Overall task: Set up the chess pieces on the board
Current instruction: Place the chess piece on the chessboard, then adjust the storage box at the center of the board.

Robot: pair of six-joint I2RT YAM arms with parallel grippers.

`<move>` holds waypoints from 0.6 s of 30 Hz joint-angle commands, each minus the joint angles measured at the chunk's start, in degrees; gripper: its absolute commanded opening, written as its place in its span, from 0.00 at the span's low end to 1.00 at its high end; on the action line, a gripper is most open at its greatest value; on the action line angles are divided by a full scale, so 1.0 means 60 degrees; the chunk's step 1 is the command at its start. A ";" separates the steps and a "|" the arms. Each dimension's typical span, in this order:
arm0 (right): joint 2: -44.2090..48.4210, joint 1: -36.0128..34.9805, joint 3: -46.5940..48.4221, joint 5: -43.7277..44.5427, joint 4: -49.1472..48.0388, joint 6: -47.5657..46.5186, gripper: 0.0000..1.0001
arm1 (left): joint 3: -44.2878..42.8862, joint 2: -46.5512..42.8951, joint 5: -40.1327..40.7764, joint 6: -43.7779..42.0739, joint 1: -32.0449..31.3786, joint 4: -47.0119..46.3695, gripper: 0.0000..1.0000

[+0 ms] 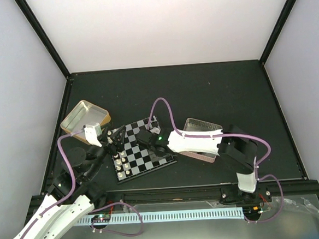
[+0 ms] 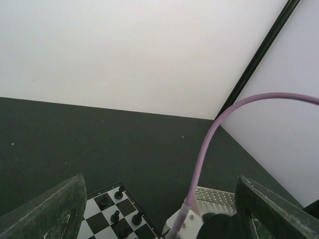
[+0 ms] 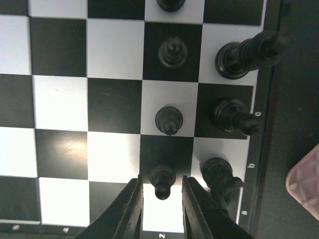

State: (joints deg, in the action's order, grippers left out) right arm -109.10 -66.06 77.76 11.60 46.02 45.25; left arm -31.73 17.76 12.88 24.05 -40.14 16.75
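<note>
From the near edge both of my arms reach in over the board (image 1: 142, 155), which lies at the middle of the table, turned a little askew. The left gripper (image 1: 109, 138) hangs above the board's left edge. Its fingers (image 2: 55, 214) are spread wide with nothing between them. Cream pieces (image 1: 122, 161) stand in that left part of the board.

The right gripper (image 1: 149, 143) is low over the board's near right part. In its wrist view the fingertips (image 3: 130, 206) are drawn close on either side of one black pawn (image 3: 162, 177). A sliver of white square shows at each flank, so they are not pinching it. More black pieces (image 3: 233, 117) stand in two files beside it.

A pink-rimmed tin (image 1: 204, 126) sits just right of the board. Farther left is a gold tin (image 1: 77, 117).
</note>
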 commanded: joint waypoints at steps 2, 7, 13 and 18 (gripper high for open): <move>0.1718 0.0375 -0.0282 0.0509 -0.0167 -0.0168 0.25 | -0.0498 0.0028 0.0094 -0.0076 0.0051 0.0176 0.83; 0.3036 0.1699 -0.1414 0.0379 -0.0561 -0.0617 0.35 | -0.0484 0.0093 0.0073 -0.0030 0.0048 0.0140 0.83; 0.2656 0.3632 -0.1556 0.0608 -0.0520 -0.2197 0.43 | -0.0524 0.0245 -0.0007 0.0008 0.0056 0.0085 0.83; 0.1770 0.4944 -0.1143 0.1022 -0.0571 -0.3734 0.43 | -0.0557 0.0312 -0.0079 0.0049 0.0058 0.0118 0.83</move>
State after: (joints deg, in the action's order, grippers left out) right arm -95.37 -40.84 69.04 14.50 42.81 32.40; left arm -32.56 19.25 12.80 24.12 -40.14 17.32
